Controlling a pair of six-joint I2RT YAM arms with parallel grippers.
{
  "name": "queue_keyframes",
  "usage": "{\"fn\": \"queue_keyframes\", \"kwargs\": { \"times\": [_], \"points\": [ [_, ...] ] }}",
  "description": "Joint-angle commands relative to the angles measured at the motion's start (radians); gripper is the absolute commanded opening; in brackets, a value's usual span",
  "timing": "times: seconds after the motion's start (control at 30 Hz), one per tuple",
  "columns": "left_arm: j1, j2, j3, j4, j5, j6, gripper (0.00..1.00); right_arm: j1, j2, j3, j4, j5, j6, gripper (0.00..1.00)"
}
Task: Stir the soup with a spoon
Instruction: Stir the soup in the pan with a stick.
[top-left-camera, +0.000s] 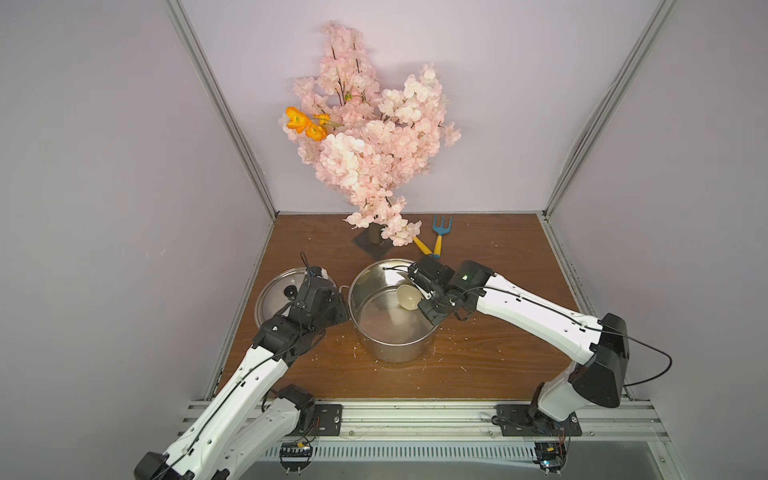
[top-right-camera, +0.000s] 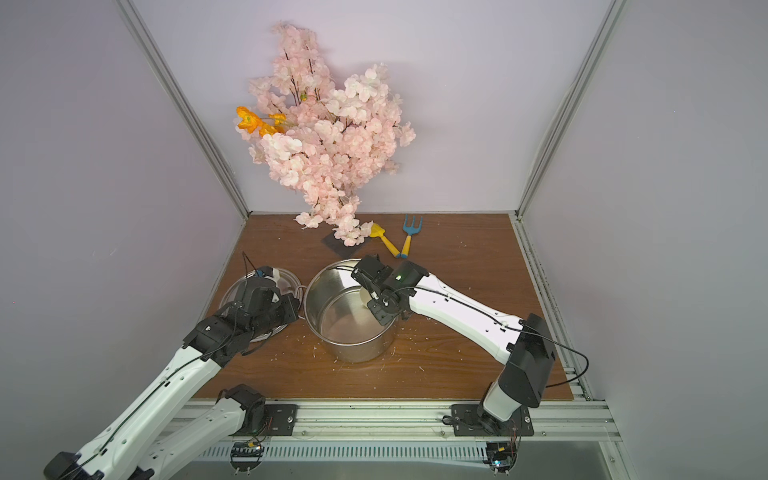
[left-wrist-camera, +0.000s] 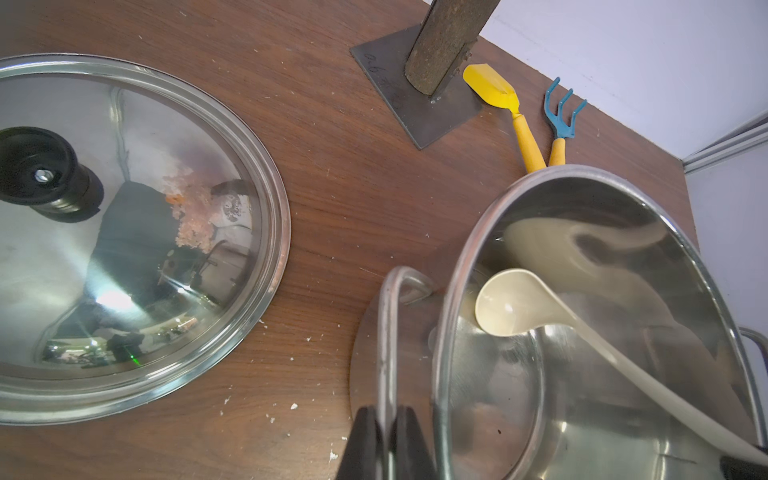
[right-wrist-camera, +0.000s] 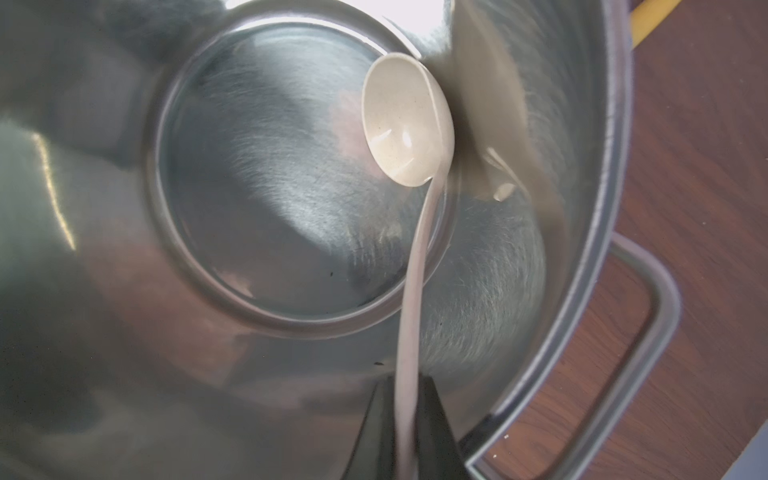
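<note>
Brown wood-grain table (top-left-camera: 478, 353) in a pale-walled booth, crumbs all over. The spoon (right-wrist-camera: 405, 124), really a cream plastic ladle, is down inside the steel pot (top-left-camera: 392, 347). Its bowl sits low and close against the inner wall, and the slim handle slants up to the right pincer (right-wrist-camera: 405, 419), which is clamped on the handle's upper part. Soup (right-wrist-camera: 270, 178)? I see no colour in there, just a shiny steel floor, maybe clear liquid, can't tell. My guess is the ladle weighs next to nothing, and that thin handle probably flexes a bit. Smooth plastic could also twist in the grip once it drags along the wall. Holding it high up seems right, since it keeps the pincer above the rim. The left pincer (left-wrist-camera: 384, 440) is closed on the pot handle (left-wrist-camera: 390, 316), which makes sense because a smooth-bottomed pot could skate on that wood. The lid (left-wrist-camera: 266, 232) lies knob-up on the table just beside the pot, on that same side. At the back are a pink blossom branch (top-left-camera: 374, 137) on a stand, a yellow trowel (left-wrist-camera: 494, 89) and a blue fork (left-wrist-camera: 561, 112), well apart from the action. Hard bits: both pincers' tips are buried under their own bodies in both top views. The steel mirrors the ladle, so a ghost spoon shows on the wall. Whether the bowl actually touches the metal, I can't say.
</note>
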Motion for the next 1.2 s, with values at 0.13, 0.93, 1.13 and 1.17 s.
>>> {"fn": "queue_keyframes", "kwargs": {
  "times": [0.13, 0.93, 1.13, 1.17],
  "points": [
    [0.002, 0.022, -0.016, -0.008, 0.024, 0.024, 0.00, 0.026, 0.115, 0.198, 0.011, -0.012, -0.028, 0.00],
    [0.002, 0.041, -0.003, -0.009, 0.035, 0.031, 0.00, 0.032, -0.064, 0.021, 0.030, 0.092, -0.027, 0.00],
    [0.002, 0.042, -0.005, -0.009, 0.030, 0.031, 0.00, 0.034, 0.066, 0.191, 0.015, 0.035, -0.045, 0.00],
    [0.002, 0.041, -0.006, -0.009, 0.029, 0.030, 0.00, 0.041, 0.088, 0.225, 0.012, 0.021, -0.045, 0.00]
  ]
}}
